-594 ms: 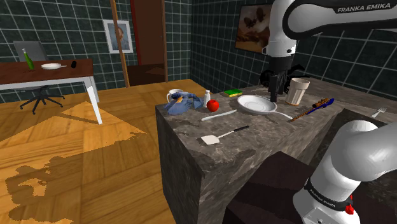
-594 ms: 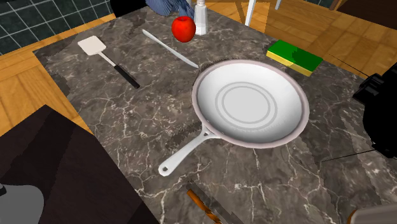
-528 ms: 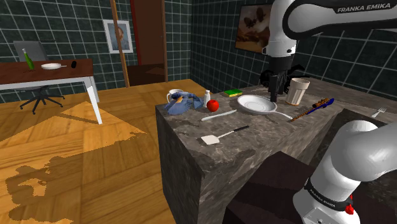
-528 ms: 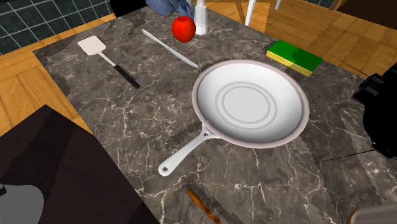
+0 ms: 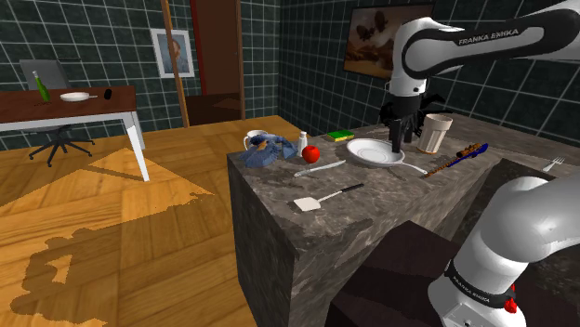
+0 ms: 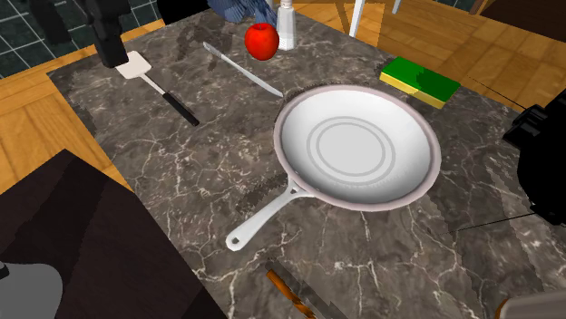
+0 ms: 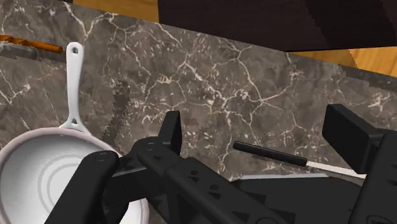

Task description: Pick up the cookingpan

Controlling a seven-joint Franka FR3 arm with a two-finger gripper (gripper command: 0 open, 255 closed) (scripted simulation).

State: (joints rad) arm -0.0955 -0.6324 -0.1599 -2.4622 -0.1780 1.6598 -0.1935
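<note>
We see the white frying pan flat on the marble counter, with the spatula to the second exterior view's left. There a black shape, cut off at the edge, overlaps the spatula's blade. In the shoulder view the gripper hangs over the pan's right rim; we cannot tell whether they touch. Its fingers stand wide apart, clasping nothing.

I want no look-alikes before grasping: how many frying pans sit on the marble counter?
1. The white round frying pan lies on the dark marble counter, between the green-and-yellow sponge and the white spatula. The white arm may hide another.
</note>
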